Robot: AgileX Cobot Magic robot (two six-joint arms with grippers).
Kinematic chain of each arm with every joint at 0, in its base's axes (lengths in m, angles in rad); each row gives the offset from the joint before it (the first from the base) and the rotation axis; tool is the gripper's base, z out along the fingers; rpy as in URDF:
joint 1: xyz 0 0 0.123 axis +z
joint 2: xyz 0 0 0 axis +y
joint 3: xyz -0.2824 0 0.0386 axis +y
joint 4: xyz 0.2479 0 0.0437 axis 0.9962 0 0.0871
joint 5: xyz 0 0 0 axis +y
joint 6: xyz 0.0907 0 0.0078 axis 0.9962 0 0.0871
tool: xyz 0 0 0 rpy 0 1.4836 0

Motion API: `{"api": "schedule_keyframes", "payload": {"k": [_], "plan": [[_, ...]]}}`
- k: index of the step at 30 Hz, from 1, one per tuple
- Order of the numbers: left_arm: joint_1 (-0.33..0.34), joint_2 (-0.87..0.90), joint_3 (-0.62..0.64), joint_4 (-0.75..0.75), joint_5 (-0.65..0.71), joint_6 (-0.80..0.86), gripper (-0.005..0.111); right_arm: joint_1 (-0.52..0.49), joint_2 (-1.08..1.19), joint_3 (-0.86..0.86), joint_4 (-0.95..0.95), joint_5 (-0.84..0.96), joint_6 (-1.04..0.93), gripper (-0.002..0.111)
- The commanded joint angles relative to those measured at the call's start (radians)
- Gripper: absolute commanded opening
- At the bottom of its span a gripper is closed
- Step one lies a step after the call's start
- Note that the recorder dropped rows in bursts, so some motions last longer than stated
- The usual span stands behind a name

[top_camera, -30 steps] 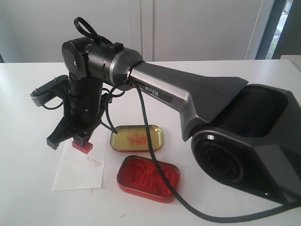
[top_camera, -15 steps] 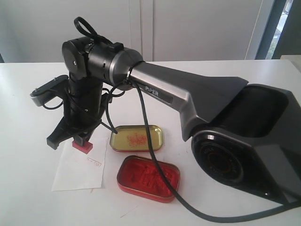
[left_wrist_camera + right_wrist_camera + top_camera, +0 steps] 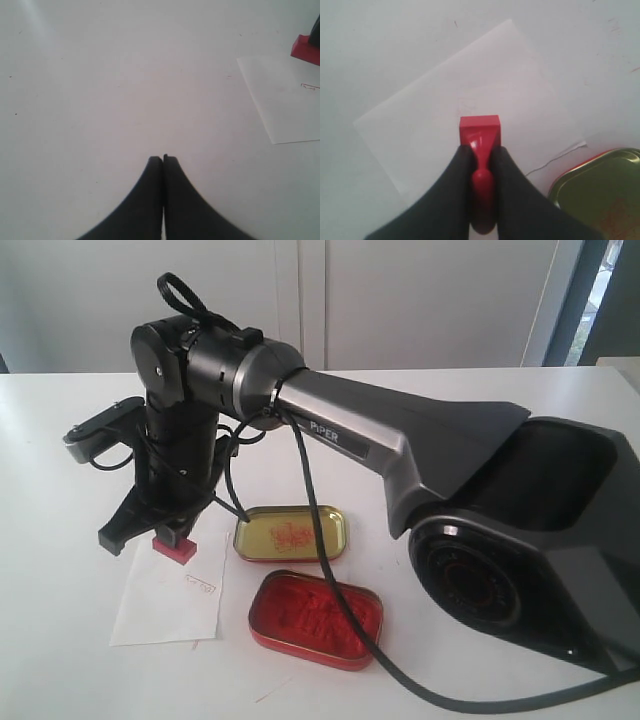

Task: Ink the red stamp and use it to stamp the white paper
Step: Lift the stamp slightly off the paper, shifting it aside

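My right claw (image 3: pixel 480 152) grips the red stamp (image 3: pixel 479 129) over the white paper (image 3: pixel 435 105), contact unclear; I should press straight down, base flat, clear of the paper's faint red mark (image 3: pixel 201 587), while my left claw (image 3: pixel 163 159) sits closed, empty, off the paper.

Your right arm (image 3: pixel 400 440) extends leftward across the scene, wrist bent downward. The right gripper (image 3: pixel 479 150) points down, fingers clamped on the handle of the red stamp (image 3: pixel 479 131). Your left gripper (image 3: pixel 163 160) has its fingers pressed together.
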Motion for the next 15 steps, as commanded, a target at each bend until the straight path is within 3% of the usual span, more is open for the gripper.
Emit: {"api": "schedule_keyframes", "payload": {"k": [1, 15], "plan": [[0.002, -0.005, 0.008, -0.002, 0.009, -0.004, 0.0, -0.002, -0.03, -0.005, -0.006, 0.001, 0.004, 0.0], [0.002, -0.005, 0.008, -0.002, 0.009, -0.004, 0.0, -0.002, -0.036, 0.002, -0.004, 0.001, 0.017, 0.0]]}}
